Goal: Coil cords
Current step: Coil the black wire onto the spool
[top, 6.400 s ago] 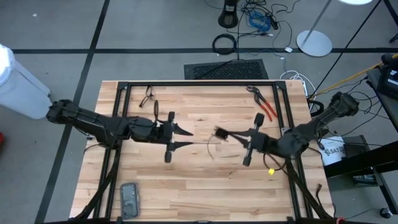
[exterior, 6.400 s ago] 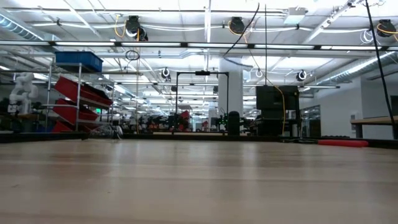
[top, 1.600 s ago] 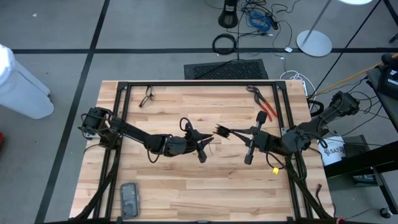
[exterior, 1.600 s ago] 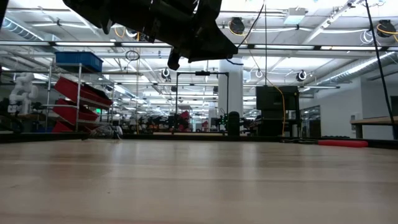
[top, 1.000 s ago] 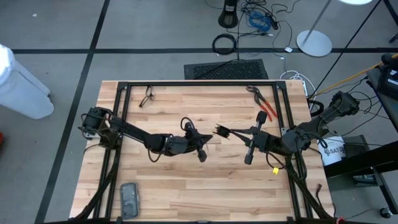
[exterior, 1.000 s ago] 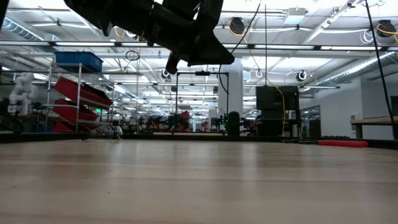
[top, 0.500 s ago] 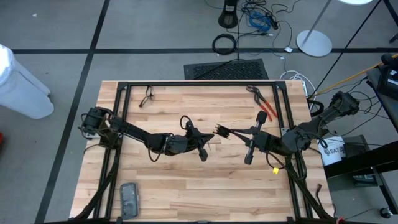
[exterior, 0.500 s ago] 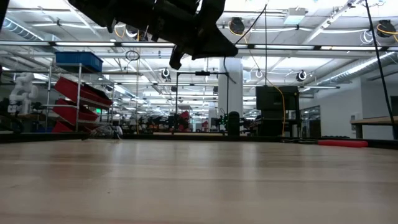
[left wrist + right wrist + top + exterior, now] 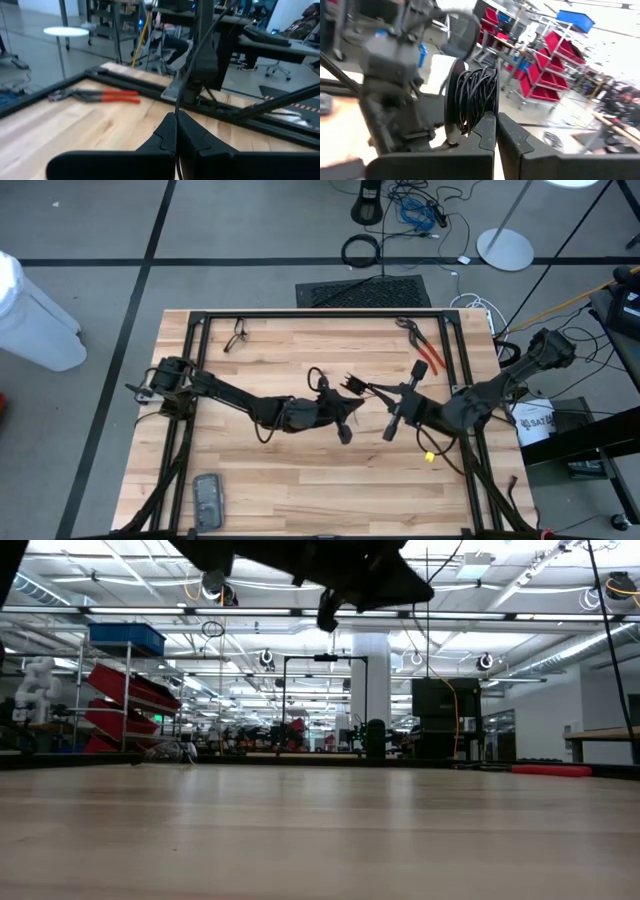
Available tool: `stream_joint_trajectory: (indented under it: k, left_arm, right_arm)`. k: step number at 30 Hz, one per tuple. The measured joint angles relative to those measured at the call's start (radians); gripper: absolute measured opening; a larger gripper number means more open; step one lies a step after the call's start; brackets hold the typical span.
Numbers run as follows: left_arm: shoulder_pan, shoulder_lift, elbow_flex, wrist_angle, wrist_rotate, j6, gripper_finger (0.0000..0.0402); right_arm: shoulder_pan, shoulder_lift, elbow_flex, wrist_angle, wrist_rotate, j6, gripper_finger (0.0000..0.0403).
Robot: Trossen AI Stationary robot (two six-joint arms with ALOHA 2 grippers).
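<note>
- From the high view, you had both arms meeting over the middle of the wooden table (image 9: 300, 470). The cord (image 9: 352, 385) showed on a black spool between the two tool heads, raised above the boards. Your left gripper (image 9: 347, 408) sat just beside and slightly nearer the front edge than that spool, its fingers pressed together. Your right gripper (image 9: 363, 388) reached in from the right, fingers together, with the spool at their tip. The red-handled pliers (image 9: 425, 350) lay apart near the far right of the table.
- From the low view, you saw the dark underside of the left arm (image 9: 340, 570) at the top, hanging well above the table surface; a thin dark strand of the cord ran up from the left gripper's fingertips.
- From the left wrist view, your left gripper (image 9: 176, 120) was closed on a single thin black strand of the cord (image 9: 192, 65), which ran straight away from the fingertips towards the other arm. The pliers (image 9: 95, 95) lay on the boards beyond.
- From the right wrist view, your right gripper (image 9: 496, 117) pinched a black spool, wound with many black turns of the cord, standing directly above the closed fingertips.
</note>
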State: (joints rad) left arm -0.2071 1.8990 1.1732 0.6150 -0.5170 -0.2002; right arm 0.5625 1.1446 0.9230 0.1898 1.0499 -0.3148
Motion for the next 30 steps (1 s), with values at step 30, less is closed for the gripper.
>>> stream_joint_trajectory:
  k: [30]
  left_arm:
    - [-0.203,-0.202,0.098,-0.027,-0.222,0.434,0.0001]
  right_arm:
    - [0.0,0.004,0.0,-0.122,0.009,0.06,0.0]
